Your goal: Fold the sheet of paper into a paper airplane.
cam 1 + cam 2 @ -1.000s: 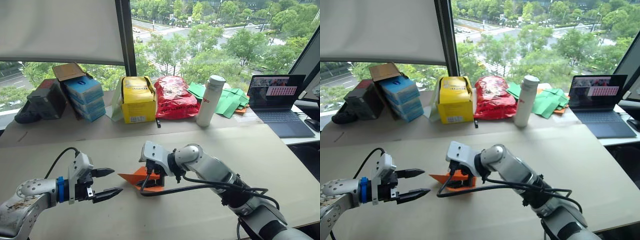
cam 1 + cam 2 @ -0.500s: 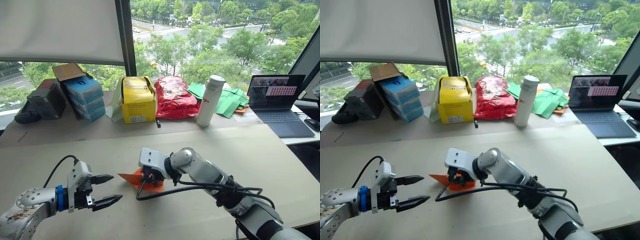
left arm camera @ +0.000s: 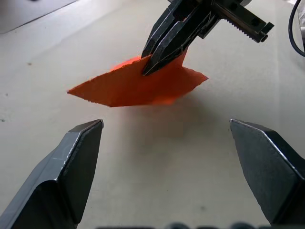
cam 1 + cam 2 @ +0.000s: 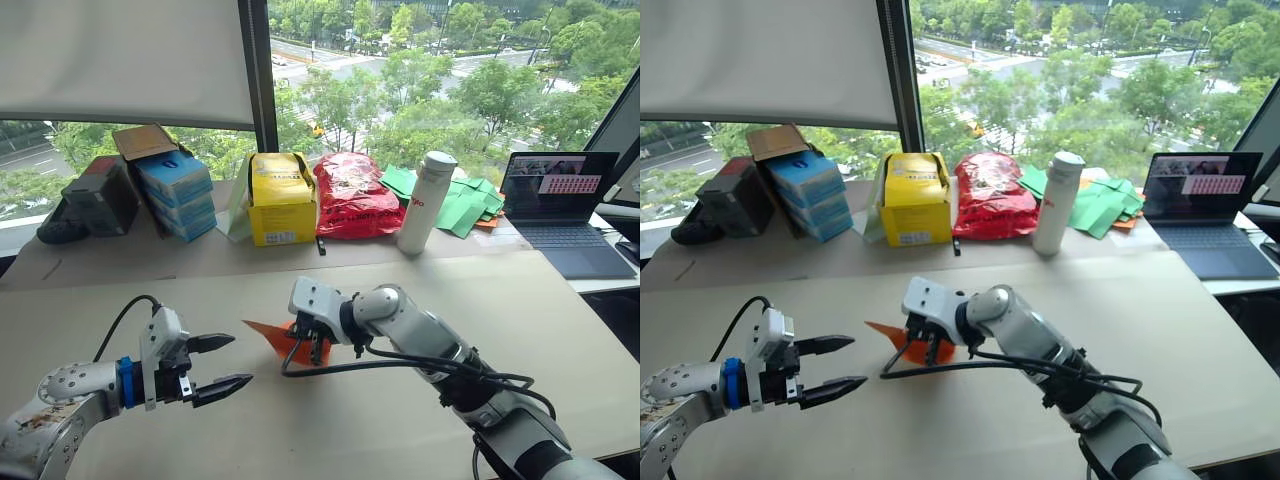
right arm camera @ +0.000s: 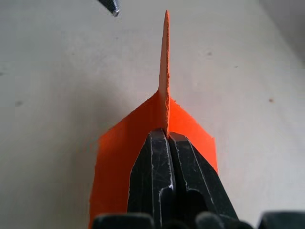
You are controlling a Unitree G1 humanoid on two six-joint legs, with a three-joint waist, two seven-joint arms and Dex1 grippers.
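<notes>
The left gripper [image 4: 228, 364], fingers apart, waits at 9 o'clock of the paper airplane [image 4: 272, 335]. The right gripper [image 4: 312, 347], now slanting downward, is clamped on its upright keel: moving the paper likely next.

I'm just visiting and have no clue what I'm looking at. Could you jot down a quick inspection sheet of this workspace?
Surface: beige table, bare around the work.
Job's things: orange paper airplane, partly folded, one fold standing upright.
Clutter: along the window, blue boxes, yellow box, red bag, white bottle, green paper pieces, laptop.
Grippers: right gripper pinched shut on the paper; left gripper open, apart from it.
Cables: black cable along the right arm.
Surroundings: window onto trees and a road.
</notes>
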